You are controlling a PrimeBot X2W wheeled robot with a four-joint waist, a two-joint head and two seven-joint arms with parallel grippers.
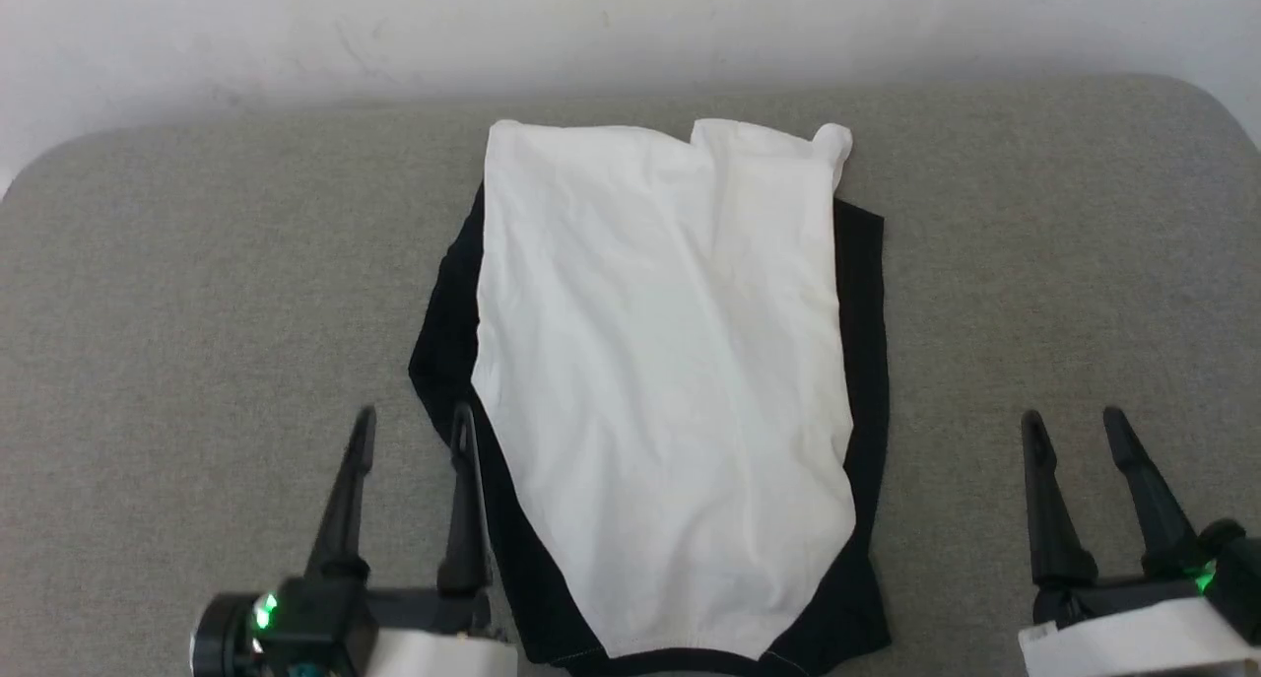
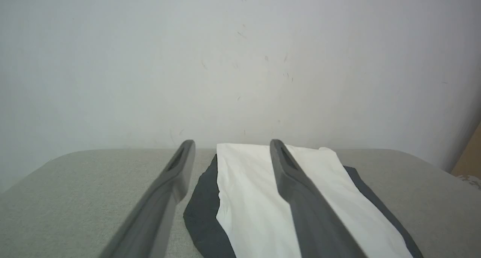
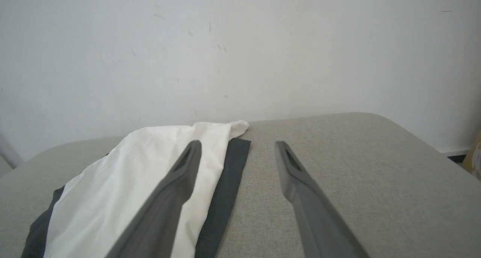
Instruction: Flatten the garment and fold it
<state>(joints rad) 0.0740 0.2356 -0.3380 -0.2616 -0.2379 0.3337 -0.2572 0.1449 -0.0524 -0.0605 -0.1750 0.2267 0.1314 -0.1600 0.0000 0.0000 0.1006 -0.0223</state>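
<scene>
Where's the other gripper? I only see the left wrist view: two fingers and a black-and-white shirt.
Observer: The right gripper is open on the right of the garment, apart from it, above the grey surface.
Operator: Where does the shirt end near me?
Observer: In the head view its near white hem lies between the two grippers' bases, with black cloth showing on both sides.
Operator: Is my gripper holding it?
Observer: No. The left gripper is open, with nothing gripped between its fingers. Its inner finger crosses the garment's black edge.

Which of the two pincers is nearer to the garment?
The left pincer: its inner finger is at the garment's black edge; the right pincer stands clear of it.
</scene>
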